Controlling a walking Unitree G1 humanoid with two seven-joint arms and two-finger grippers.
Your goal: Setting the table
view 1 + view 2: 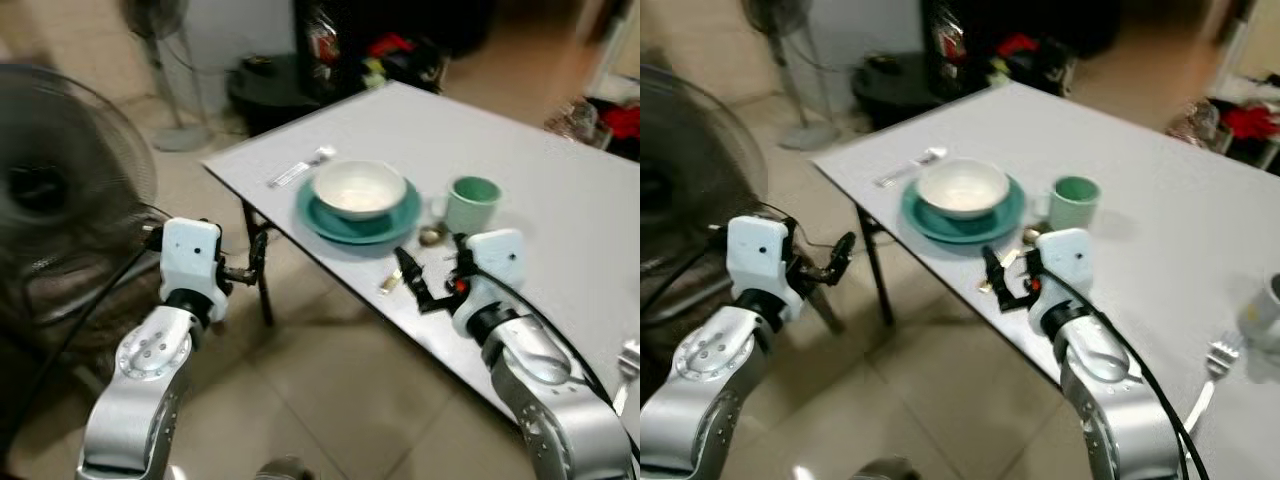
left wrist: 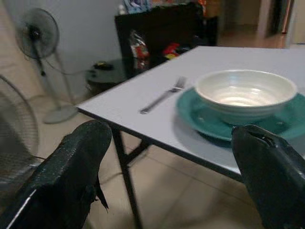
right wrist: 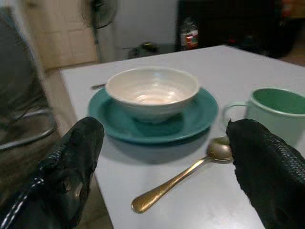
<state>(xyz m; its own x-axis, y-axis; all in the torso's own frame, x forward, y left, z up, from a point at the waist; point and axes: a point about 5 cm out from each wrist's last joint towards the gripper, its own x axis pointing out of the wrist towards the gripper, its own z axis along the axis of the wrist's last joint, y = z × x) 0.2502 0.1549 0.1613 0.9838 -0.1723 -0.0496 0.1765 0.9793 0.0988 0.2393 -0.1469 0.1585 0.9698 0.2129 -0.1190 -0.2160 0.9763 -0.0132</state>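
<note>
You've got one place setting laid near the table (image 1: 560,190) edge: white bowl (image 1: 358,188) stacked on the teal plate (image 1: 322,216), fork (image 2: 163,96) on its left side, green mug (image 1: 470,203) beside the plate w/ handle toward it. That layout reads as deliberate, so prob. only the gold spoon (image 3: 178,177) needs straightening (it lies slanted btwn plate and mug, bowl end by the mug).

Right gripper (image 1: 418,278) hovers over the table edge, jaws wide open, empty; spoon sits just ahead, roughly centred btwn the fingers. Left gripper (image 1: 838,254) is off the table's corner, also spread open, holding nothing.
</note>
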